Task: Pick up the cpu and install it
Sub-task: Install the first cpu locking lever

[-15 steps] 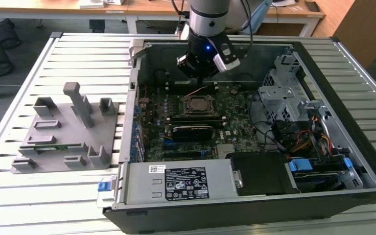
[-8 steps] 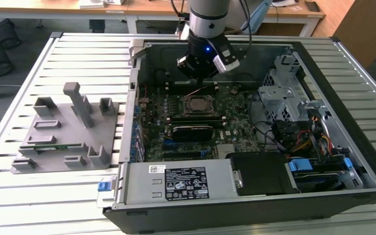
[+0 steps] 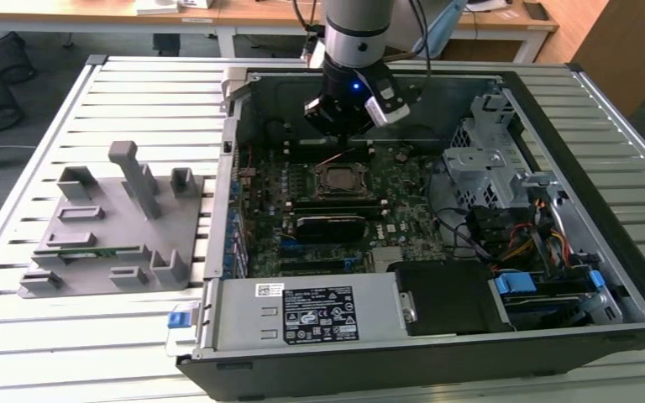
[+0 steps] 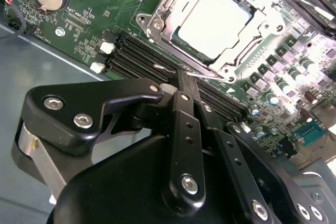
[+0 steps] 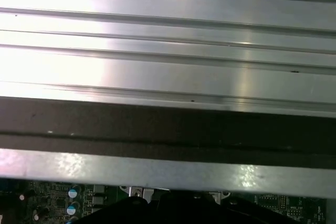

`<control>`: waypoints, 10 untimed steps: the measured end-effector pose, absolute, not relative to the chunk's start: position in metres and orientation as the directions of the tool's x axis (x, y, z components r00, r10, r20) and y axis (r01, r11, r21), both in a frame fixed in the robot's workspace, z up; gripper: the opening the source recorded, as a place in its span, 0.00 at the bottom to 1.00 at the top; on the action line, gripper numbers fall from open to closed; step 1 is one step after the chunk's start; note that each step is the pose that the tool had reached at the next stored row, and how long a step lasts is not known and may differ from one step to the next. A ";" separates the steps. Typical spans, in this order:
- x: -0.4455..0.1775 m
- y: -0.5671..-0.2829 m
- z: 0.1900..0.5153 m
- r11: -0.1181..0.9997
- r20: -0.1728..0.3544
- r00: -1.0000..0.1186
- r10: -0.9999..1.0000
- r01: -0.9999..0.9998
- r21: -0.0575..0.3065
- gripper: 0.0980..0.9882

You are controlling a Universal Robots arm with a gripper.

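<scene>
The cpu [image 4: 212, 22], a flat square chip with a silvery-white top, lies inside the metal-framed socket [image 4: 157, 22] on the green motherboard in the second wrist view. My gripper [image 4: 182, 75] hovers just beside that socket, its black fingers [image 4: 181, 108] brought together with nothing between them. A thin wire lever [image 4: 207, 77] runs along the socket edge near the fingertips. In the exterior view the gripper [image 3: 339, 128] hangs inside the open computer case, just behind the socket [image 3: 338, 178].
A grey plastic fixture [image 3: 110, 227] holding a narrow green circuit strip [image 3: 76, 249] sits on the slatted table at the exterior view's left. Inside the case are a drive cage [image 3: 485, 159], cables [image 3: 513, 235] and a power supply [image 3: 300, 315]. The case wall [image 5: 168, 124] is close to the wrist.
</scene>
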State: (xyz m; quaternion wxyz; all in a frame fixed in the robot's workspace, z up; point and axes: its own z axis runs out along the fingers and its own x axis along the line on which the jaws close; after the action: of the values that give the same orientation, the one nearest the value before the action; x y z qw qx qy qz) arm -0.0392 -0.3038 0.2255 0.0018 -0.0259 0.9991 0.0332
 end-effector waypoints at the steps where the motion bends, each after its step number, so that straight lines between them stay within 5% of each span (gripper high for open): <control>1: -0.039 -0.304 0.225 0.996 -0.005 -0.999 -0.052 -0.052 0.066 0.01; 10: -0.033 -0.303 0.221 0.996 -0.005 -0.999 -0.051 -0.052 0.066 0.01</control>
State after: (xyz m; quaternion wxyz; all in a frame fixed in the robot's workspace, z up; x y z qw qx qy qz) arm -0.0331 -0.3030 0.2209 0.0018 -0.0258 0.9991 0.0332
